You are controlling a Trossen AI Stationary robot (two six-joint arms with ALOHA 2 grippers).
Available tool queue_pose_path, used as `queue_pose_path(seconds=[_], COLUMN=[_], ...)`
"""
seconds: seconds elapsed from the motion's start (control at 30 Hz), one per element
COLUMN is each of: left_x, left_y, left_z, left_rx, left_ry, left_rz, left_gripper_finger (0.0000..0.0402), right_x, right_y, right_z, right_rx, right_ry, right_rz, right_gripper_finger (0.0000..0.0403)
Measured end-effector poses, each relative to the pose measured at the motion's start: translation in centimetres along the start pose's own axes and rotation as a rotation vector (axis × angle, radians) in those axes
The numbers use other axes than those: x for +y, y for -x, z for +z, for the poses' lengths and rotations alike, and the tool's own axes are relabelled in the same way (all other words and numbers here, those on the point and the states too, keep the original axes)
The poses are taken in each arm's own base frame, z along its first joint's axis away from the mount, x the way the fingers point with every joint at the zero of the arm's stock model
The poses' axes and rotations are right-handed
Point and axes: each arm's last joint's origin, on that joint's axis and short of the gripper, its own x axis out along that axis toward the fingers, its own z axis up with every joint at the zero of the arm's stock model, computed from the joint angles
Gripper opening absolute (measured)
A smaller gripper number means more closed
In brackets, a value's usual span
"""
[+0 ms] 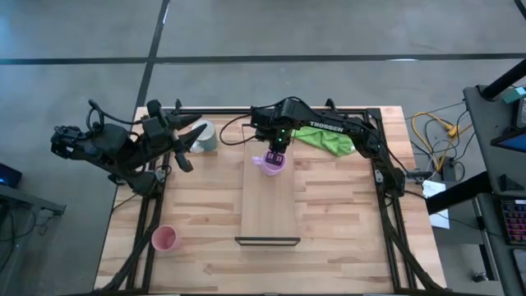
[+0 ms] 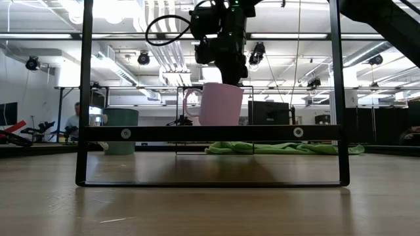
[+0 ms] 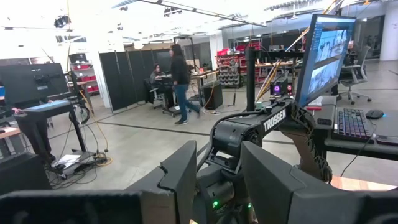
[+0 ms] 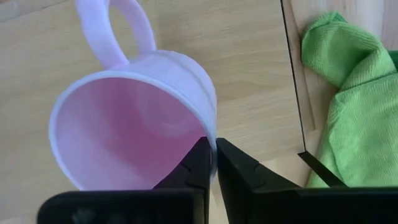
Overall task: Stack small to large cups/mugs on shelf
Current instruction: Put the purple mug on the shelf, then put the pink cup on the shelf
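The lilac-purple mug [image 1: 271, 164] is upright at the far end of the light-wood shelf [image 1: 269, 205], with its handle toward the table's left. My right gripper [image 1: 278, 156] is above it and shut on its rim. The white-grey mug [image 1: 204, 136] stands on the table at the far left. My left gripper [image 1: 192, 148] is part open high above the table and touches nothing. The salmon-pink cup [image 1: 165, 238] stands on the table near the near-left corner. In the low view the lilac mug [image 2: 217, 105] has its base level with the shelf's black frame bar [image 2: 210, 133]. My right gripper [image 4: 213, 163] pinches the lilac mug's rim wall [image 4: 211, 138] on the side away from the handle. One finger [image 4: 194, 167] is inside the cup and one finger [image 4: 235, 171] is outside. The fingers come from above, pointing down. The mug stays upright with its base at the shelf board's top.
A green cloth [image 1: 326, 138] lies on the table right of the shelf's far end. The rest of the shelf board toward the near edge is bare. The black frame rails [image 1: 386, 189] run along the table's sides. People stand in the room beyond, far from the table.
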Motion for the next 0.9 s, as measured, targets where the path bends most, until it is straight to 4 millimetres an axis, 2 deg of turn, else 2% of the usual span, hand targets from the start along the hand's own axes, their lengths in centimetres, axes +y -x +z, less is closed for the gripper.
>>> queue_pose_path(seconds=[0.5,0.9], left_x=[-0.01,-0.01], left_y=[0.0,0.0], left_z=[-0.01,-0.01], left_rx=[0.0,0.0], left_ry=[0.0,-0.001], left_rz=[0.0,0.0], left_gripper_finger=[0.0113,0.0113], right_x=[-0.06,-0.06], right_y=[0.02,0.06], right_z=[0.16,0.88], right_rx=[-0.018,-0.092], right_ry=[-0.026,-0.022], right_rz=[-0.009,-0.008], right_gripper_finger=[0.0071,0.0063])
